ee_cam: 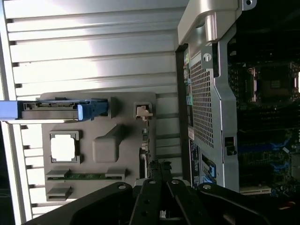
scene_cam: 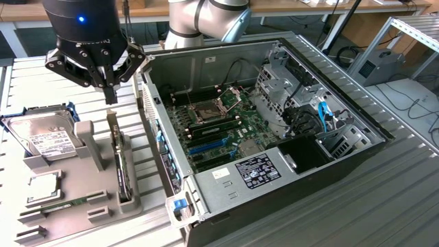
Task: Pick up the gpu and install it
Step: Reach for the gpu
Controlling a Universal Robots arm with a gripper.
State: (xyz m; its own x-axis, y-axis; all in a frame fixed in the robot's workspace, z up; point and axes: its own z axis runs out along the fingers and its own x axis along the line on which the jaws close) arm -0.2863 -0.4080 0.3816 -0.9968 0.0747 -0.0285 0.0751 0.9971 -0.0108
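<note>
While the gripper [scene_cam: 110,98] hung in the upper left of the exterior view, its two fingers were clenched together with nothing between them, pointing straight down. Close beneath their tips, with a small gap showing, was the far end of the gpu [scene_cam: 122,167]. The gpu stood on its long edge in a slot of the grey holder [scene_cam: 82,149], toward the lower left of that view. In the wrist view the gripper [ee_cam: 158,168] was lined up over the thin upper edge of the gpu [ee_cam: 144,145], which ran along the side of the holder [ee_cam: 93,98] nearest the computer case [ee_cam: 211,93].

Further out on the holder, a silver hard drive [scene_cam: 44,138] with a white label sat in a blue carrier at the exterior view's left edge. Below it a square processor chip [scene_cam: 42,188] lay flat in a recess. A narrow green memory stick [scene_cam: 58,207] rested in a groove near the lower left corner.

Just beside the holder, filling the centre and right of the exterior view, the computer case [scene_cam: 295,154] lay on its side with its panel off. Inside it was the green motherboard [scene_cam: 223,126], with an uncovered processor socket [scene_cam: 205,110] and blue slots [scene_cam: 205,147] toward the near end. A blue cable [scene_cam: 322,113] hung by the drive cage. Holder and case both rested on a ribbed metal table [scene_cam: 363,206].
</note>
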